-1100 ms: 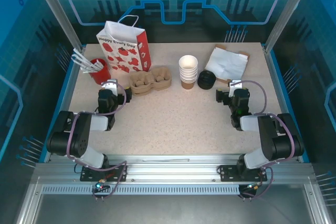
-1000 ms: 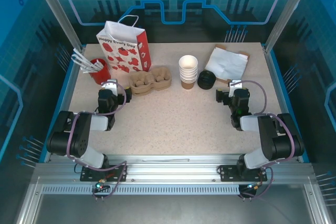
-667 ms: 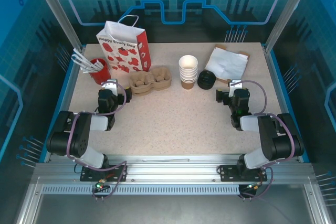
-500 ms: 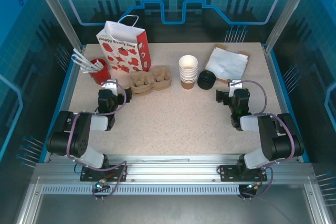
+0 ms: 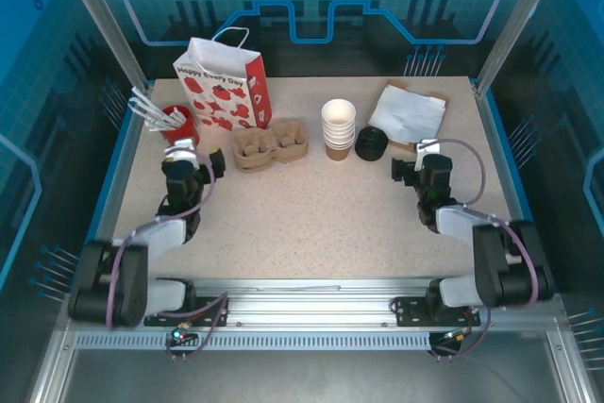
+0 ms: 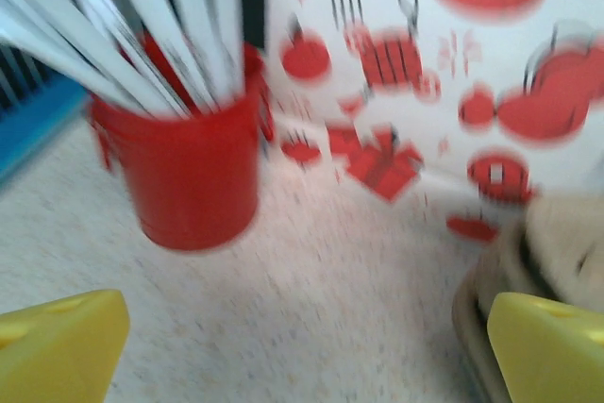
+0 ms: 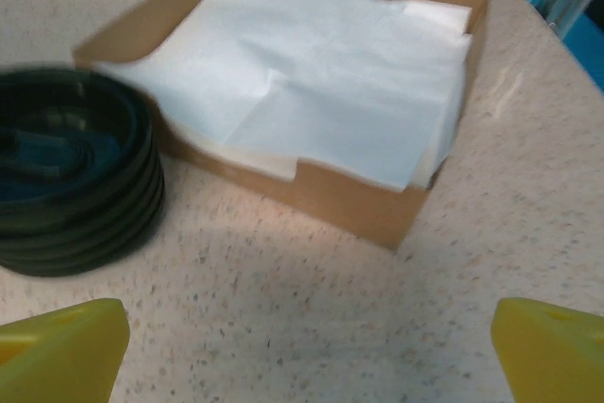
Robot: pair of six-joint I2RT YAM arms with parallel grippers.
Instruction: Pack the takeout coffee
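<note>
Takeout coffee is judged not yet assembled; its parts, a cup stack and a pile of black lids, are set side by side near the middle of the table's far edge.

Table (image 5: 311,224): speckled top; all items are placed along its far half.
Paper bag (image 5: 226,87): upright at the far left corner, red print; judged the packing target.
Napkin box (image 5: 408,112): far right corner, white sheets inside.
Cup carrier (image 5: 271,146): pulp, just beside the bag's foot.
Cup stack (image 5: 338,125): white, brown at the base, between carrier and lids.
Red cup (image 5: 179,126): filled with white sticks, near the left edge, beside the bag.
Black lids (image 5: 370,143): piled just right of the stack; whether they touch it cannot be told.
Left gripper (image 6: 302,346): released, jaws spread wide, aimed at the red cup and bag; nothing is held.
Right gripper (image 7: 304,351): released likewise, aimed at the lids and napkin box.

Handling, as judgement: a paper cup is expected to be light, thin-walled and easily crushed; the wall should be taken just under the rolled rim, where it is stiffest, with low force; the lid is smooth plastic, likely slippery, and should not be used as the grip point; fill cannot be told, so the cup should be kept upright.
</note>
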